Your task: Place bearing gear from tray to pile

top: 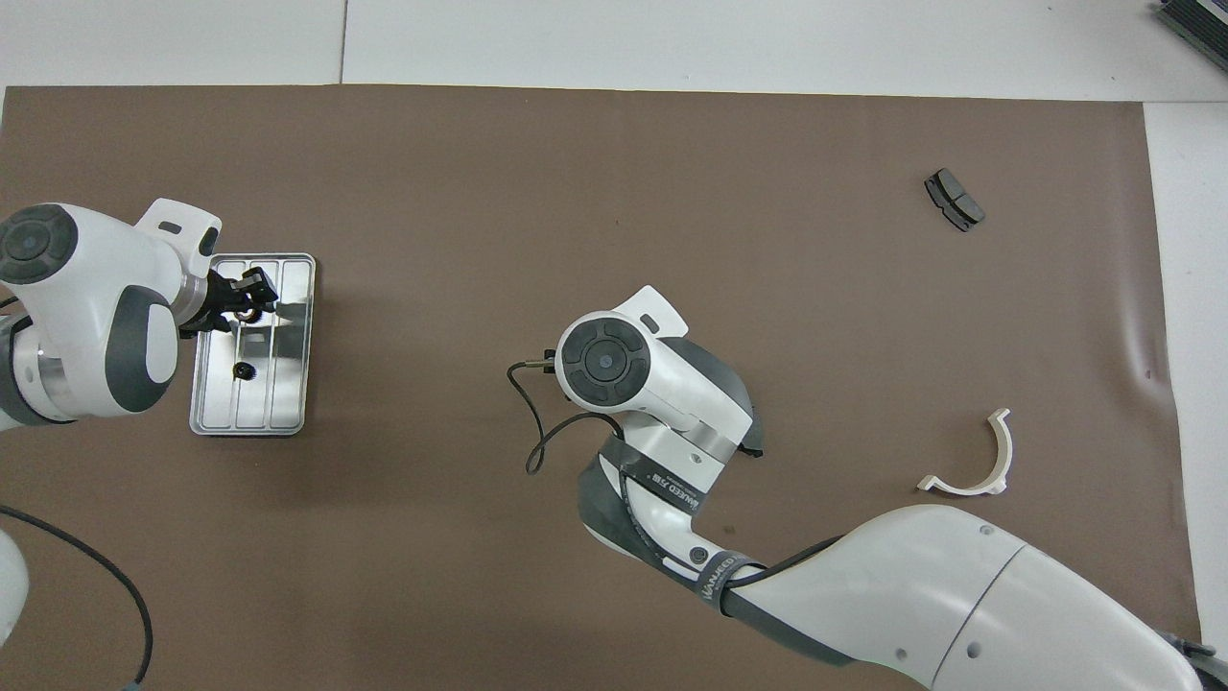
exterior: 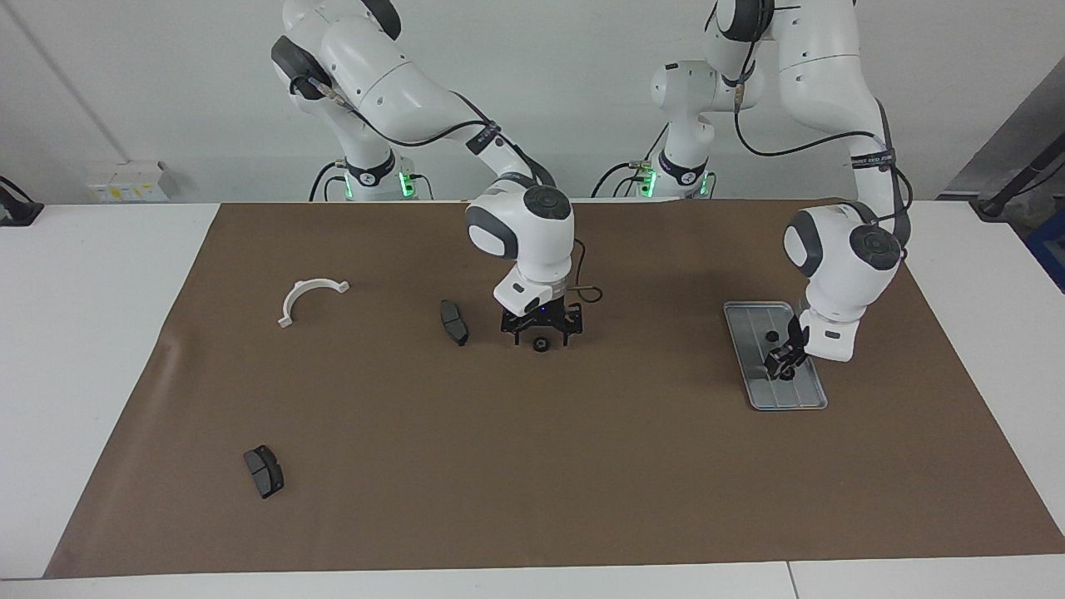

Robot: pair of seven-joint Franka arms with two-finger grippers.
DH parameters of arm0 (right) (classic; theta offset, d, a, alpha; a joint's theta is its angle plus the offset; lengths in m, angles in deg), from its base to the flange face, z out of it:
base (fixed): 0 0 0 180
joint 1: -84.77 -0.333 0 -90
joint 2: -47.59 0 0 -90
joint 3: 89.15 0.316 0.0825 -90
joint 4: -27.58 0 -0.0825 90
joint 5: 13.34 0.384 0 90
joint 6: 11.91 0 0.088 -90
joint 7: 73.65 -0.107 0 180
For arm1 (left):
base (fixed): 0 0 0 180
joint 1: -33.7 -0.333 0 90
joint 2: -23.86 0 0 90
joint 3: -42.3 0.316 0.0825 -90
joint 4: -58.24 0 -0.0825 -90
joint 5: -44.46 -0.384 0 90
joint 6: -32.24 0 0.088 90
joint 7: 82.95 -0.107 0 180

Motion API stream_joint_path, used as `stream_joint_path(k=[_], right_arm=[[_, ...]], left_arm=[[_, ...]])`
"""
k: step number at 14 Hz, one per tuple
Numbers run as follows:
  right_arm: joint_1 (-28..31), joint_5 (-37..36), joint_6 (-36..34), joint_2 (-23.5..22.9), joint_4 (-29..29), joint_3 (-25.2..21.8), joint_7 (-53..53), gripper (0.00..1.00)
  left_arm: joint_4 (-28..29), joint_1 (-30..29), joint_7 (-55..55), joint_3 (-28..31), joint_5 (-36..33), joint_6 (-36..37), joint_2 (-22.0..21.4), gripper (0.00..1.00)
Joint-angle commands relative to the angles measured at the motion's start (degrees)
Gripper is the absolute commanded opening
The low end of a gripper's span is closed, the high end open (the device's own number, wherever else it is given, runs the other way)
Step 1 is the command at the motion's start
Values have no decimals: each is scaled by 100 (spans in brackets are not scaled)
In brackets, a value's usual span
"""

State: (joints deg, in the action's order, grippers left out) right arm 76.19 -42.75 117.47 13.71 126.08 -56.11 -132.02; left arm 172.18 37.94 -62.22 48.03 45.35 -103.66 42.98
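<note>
Showing glossy white arm shells w/ dark grey joint caps, black cables, black grippers, green lights glowing at bases.

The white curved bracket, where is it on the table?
The white bracket lies on the brown mat toward the right arm's end of the table, nearer to the robots than either dark pad and touching nothing.

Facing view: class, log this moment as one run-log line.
left gripper: down in tray, at a gear | second gear: loose in tray | right gripper: low over gear on mat
</note>
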Motion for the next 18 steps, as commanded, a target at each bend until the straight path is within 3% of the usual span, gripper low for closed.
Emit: stream_joint_path(k=[1, 3, 5, 8, 13, 15, 18], right_arm=[[85, -170, 122, -30, 152, 89, -86, 92], [85, -170, 122, -30, 152, 89, -77, 78], [85, -170, 236, -30, 152, 89, -121, 75], [93, -162, 430, -39, 205, 89, -130, 75], [93, -170, 342, -13, 302, 89, -130, 70], [93, -170, 333, -13, 302, 89, -130, 55], [102, -170, 333, -13, 284, 89, -121, 16]], left_arm=[[155, 7, -122, 33, 122, -200, -40, 51], [155, 7, -122, 33, 122, -200, -40, 44], [146, 7, -122, 33, 122, -192, -40, 32], [111, 7, -122, 33, 122, -183, -40, 2], [-440, 86, -96, 25, 122, 185, 100, 0], [-993, 235, -87, 7, 157, 685, 232, 0], [-1514, 463, -43, 7, 638, 1074, 312, 0]])
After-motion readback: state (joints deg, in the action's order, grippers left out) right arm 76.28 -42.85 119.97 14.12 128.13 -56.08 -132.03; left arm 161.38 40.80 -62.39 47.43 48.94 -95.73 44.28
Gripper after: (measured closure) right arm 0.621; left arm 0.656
